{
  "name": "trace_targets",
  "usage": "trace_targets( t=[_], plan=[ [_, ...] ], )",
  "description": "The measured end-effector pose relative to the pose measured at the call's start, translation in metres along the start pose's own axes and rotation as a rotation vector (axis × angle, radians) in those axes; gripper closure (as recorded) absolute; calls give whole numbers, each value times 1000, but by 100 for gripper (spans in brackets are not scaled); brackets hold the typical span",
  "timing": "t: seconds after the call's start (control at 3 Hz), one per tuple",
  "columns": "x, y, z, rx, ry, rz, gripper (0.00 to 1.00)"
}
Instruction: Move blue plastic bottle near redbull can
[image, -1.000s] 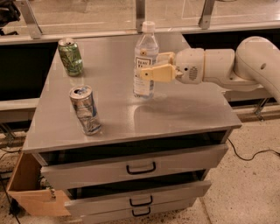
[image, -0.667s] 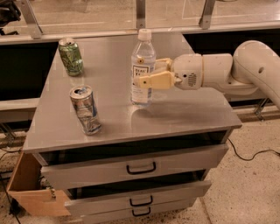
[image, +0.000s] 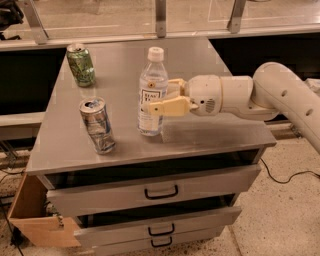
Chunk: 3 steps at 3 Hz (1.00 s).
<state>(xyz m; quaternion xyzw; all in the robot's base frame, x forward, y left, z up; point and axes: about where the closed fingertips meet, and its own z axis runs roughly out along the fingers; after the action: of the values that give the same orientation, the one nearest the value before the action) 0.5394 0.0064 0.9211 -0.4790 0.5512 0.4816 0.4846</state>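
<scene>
The blue plastic bottle (image: 152, 92) stands upright near the middle of the metal tabletop (image: 210, 130), with a white cap and a white label. My gripper (image: 162, 96) reaches in from the right and is shut on the bottle at label height. The redbull can (image: 97, 125), silver and blue and dented, stands tilted near the front left of the top, to the left of the bottle and apart from it.
A green can (image: 81, 64) stands at the back left of the top. Below are drawers, the lower ones (image: 160, 220) pulled partly out. A cardboard box (image: 35, 220) sits on the floor at the left. A railing (image: 160, 20) runs behind the table.
The gripper has carried the bottle leftward and toward the front of the top, closer to the redbull can. The cans have not moved.
</scene>
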Motion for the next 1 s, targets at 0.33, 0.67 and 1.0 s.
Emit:
trace_targets(
  t=[0.33,0.67,1.0],
  plan=[
    [3,7,13,-34,-23,-40,100],
    [5,11,26,-63,-41,-60,82],
    [8,16,34,-94,-46,-63,59]
  ],
)
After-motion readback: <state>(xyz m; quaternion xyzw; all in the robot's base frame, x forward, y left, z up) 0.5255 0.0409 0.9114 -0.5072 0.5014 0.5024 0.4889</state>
